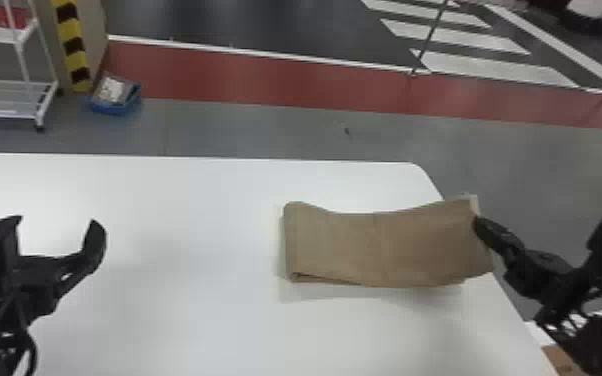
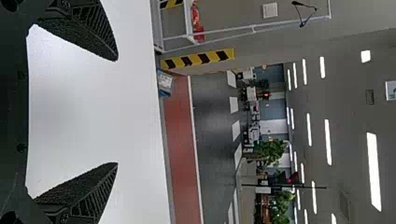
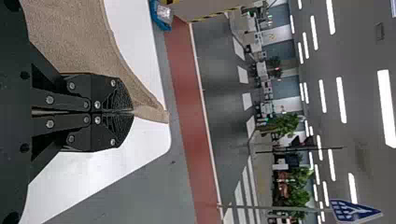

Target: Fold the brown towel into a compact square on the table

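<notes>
Head view: the brown towel [image 1: 380, 245], already doubled into a long strip, lies near the right side of the desk [image 1: 175, 210], its left part down flat and its right end raised at the desk's edge. In the right wrist view, the right gripper [image 3: 132, 112] has its fingers together, clamped on that right end, with a bit of cloth showing past the tips. The left gripper [image 2: 116, 112] has its fingers wide apart over the left part of the desk, with nothing between them.

The step in hand is probably turning the right end over toward the left to shorten the strip. It would go best in a low, unhurried arc, with the grip kept on all layers and the long edges kept in line. Letting go only once the end is down flat should stop the upper layer from skewing or springing back
</notes>
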Motion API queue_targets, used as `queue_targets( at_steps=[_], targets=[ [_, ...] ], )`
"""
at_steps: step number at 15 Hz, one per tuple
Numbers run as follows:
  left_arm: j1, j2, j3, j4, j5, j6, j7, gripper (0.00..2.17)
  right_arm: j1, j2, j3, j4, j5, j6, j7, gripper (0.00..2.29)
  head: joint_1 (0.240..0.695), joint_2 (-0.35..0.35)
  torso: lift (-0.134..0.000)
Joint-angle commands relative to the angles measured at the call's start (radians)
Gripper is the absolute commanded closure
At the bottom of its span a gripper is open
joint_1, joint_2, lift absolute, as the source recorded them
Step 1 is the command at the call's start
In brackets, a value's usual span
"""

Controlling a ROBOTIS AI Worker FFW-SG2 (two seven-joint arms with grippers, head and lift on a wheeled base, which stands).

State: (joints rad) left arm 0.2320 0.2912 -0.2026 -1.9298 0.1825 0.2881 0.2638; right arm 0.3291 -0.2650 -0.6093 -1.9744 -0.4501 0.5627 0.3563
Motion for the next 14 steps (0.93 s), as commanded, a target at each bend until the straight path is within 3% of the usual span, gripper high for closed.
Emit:
queue_targets(
  at_steps=[1,4,8,11,14],
  targets=[
    [0.013,0.0,0.0,-0.008,0.0,-0.003,0.0,0.08,-0.021,0.003,0.036,0.103,0.051,-0.039,0.004,1.45,0.695,-0.302,-0.125],
    [0.046,0.005,0.008,-0.009,0.0,-0.022,-0.001,0.08,-0.051,-0.002,0.046,0.167,0.085,-0.122,0.006,1.45,0.695,-0.315,-0.125],
    [0.063,0.005,0.02,-0.014,0.0,-0.034,-0.003,0.08,-0.036,0.02,0.011,0.115,0.016,-0.162,0.059,1.45,0.695,-0.311,-0.125],
    [0.072,0.005,0.011,-0.032,0.0,-0.034,-0.003,0.08,-0.055,-0.017,0.033,0.146,0.059,-0.143,0.059,1.45,0.695,-0.306,-0.125],
    [0.083,0.005,0.019,-0.035,0.0,-0.034,-0.003,0.08,-0.107,-0.03,0.074,0.286,0.119,-0.177,0.078,1.45,0.695,-0.317,-0.125]
  ],
)
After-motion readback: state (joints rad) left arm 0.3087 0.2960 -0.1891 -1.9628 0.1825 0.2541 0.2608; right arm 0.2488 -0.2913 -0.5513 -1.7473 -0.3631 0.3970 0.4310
